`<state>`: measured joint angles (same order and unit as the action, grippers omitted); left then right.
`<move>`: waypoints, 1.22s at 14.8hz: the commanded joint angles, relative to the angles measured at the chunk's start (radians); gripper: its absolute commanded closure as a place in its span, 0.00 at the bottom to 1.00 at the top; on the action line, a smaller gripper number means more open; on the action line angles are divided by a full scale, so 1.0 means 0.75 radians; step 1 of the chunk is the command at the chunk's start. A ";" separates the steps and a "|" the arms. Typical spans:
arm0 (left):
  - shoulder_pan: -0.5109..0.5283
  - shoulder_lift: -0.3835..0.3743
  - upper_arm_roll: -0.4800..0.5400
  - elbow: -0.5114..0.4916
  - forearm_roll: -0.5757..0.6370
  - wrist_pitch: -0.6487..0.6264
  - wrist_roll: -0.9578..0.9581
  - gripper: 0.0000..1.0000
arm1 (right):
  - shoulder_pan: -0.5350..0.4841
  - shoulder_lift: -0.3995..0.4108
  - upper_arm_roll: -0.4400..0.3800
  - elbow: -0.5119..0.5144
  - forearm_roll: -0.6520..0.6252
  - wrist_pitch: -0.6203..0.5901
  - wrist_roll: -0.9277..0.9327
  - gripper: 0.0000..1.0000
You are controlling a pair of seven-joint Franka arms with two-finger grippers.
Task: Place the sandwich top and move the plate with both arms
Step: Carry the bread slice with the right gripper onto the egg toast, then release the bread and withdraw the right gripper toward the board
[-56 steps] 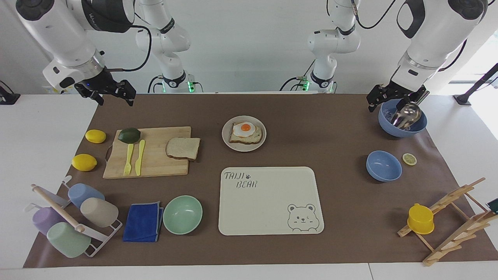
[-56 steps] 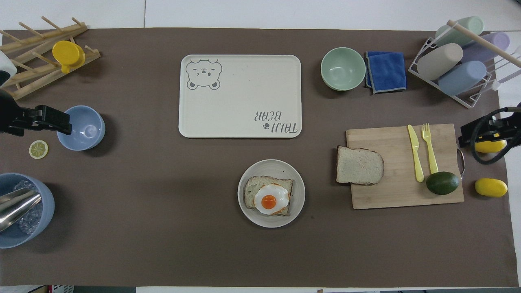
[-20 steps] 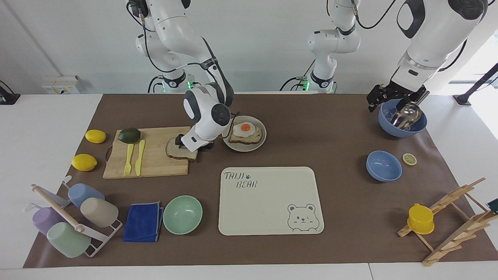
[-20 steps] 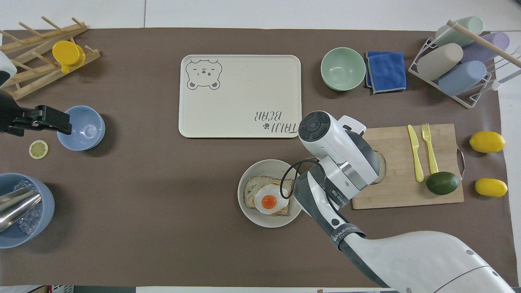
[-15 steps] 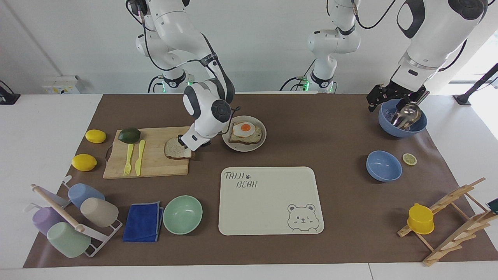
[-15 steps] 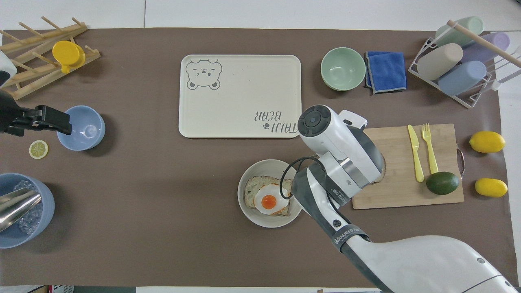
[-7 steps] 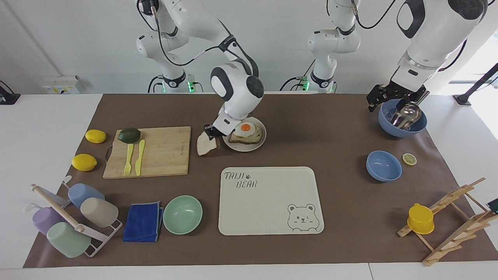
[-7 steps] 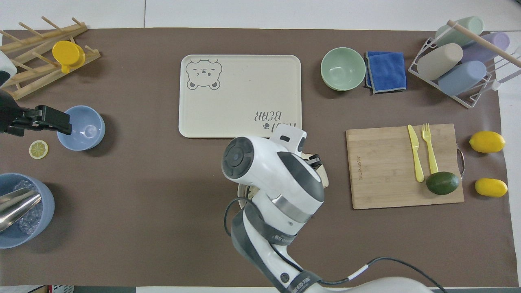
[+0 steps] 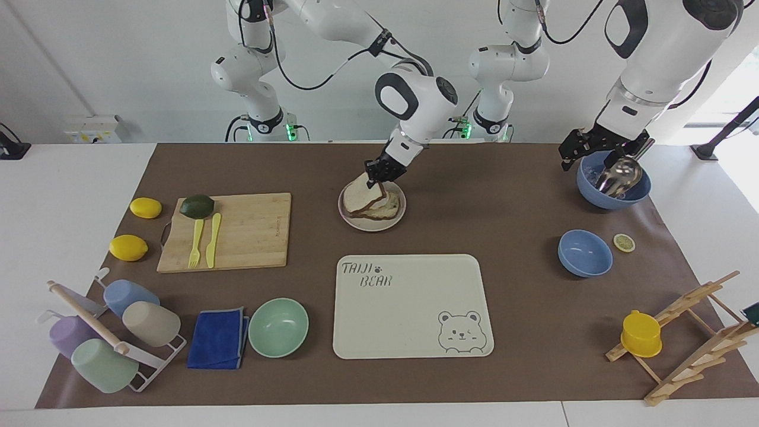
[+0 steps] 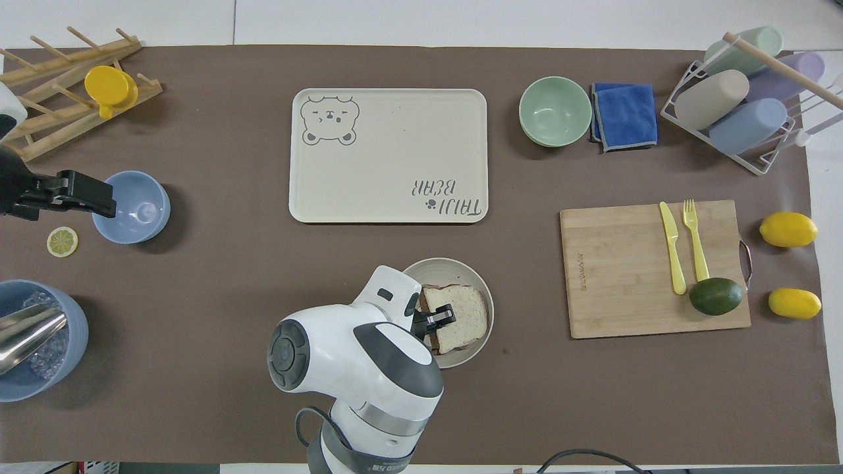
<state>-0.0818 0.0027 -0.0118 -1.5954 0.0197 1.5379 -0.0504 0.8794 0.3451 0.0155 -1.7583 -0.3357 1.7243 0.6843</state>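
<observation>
- Two arms share my facing view: my right gripper point(image 9: 382, 174) sits just above centre frame, fingers pinched on the sandwich top point(image 9: 357, 194), which it holds tilted over the plate point(image 9: 373, 225).
- Seen from overhead, the plain slice point(image 10: 463, 316) covers most of the plate point(image 10: 461, 266) at lower centre; the gripper point(image 10: 440, 318) grips its edge, and a lower slice point(image 9: 386, 209) peeks out beneath it in the facing view.
- My left gripper point(image 9: 593, 148) waits at the upper right of the facing view, high over the small, empty blue bowl; its fingers are spread wide and hold nothing.
- Below centre in the facing view lies the bear-print tray point(image 9: 409, 308); the cutting board point(image 9: 249, 237) sits at mid-left.
</observation>
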 commanded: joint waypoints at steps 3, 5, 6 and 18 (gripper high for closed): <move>0.021 -0.036 -0.013 -0.037 0.011 -0.003 0.012 0.00 | -0.021 -0.004 0.002 -0.048 0.026 0.108 0.036 0.54; 0.021 -0.036 -0.013 -0.039 0.011 -0.003 0.012 0.00 | -0.025 -0.004 0.002 -0.045 0.047 0.179 0.032 0.00; 0.021 -0.036 -0.015 -0.039 0.011 -0.003 0.010 0.00 | -0.025 -0.006 0.002 -0.038 0.089 0.214 0.034 0.00; 0.013 -0.067 -0.021 -0.098 0.011 0.007 0.006 0.00 | -0.792 -0.421 -0.012 -0.024 0.394 0.109 -0.327 0.00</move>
<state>-0.0784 -0.0012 -0.0136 -1.6084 0.0197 1.5355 -0.0504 0.3716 0.0996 -0.0046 -1.7551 -0.1035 1.8470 0.5194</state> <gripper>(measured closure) 0.000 0.000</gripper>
